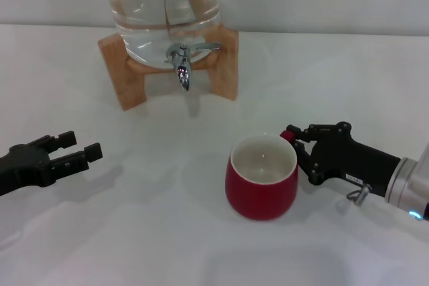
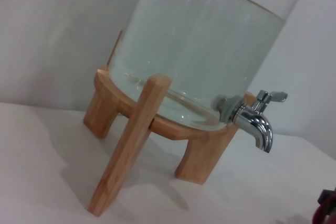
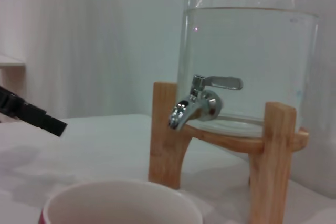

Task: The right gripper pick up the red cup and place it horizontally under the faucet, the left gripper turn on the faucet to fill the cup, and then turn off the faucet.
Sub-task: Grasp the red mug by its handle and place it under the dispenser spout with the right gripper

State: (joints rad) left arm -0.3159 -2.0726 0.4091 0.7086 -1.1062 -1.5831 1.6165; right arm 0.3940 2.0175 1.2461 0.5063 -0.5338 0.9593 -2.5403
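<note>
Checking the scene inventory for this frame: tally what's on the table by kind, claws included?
Cup: 1, red cup, upright, handle at the right claw
Water jar: 1, jar
Faucet: 1, faucet on the jar
Wooden stand: 1, stand under the jar
Claws: 2, right claw at the cup handle, left claw open, apart from everything
Total: 6

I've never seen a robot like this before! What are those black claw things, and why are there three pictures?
They are a robot's two hands. One picture looks down from its head; the other two come from cameras on its wrists. On the white table stands a water jar on a wooden stand, with a shiny faucet. In front sits an empty red cup. The right gripper has its jaws around the cup's handle. The left gripper waits off to the side, jaws open, holding nothing.
</note>
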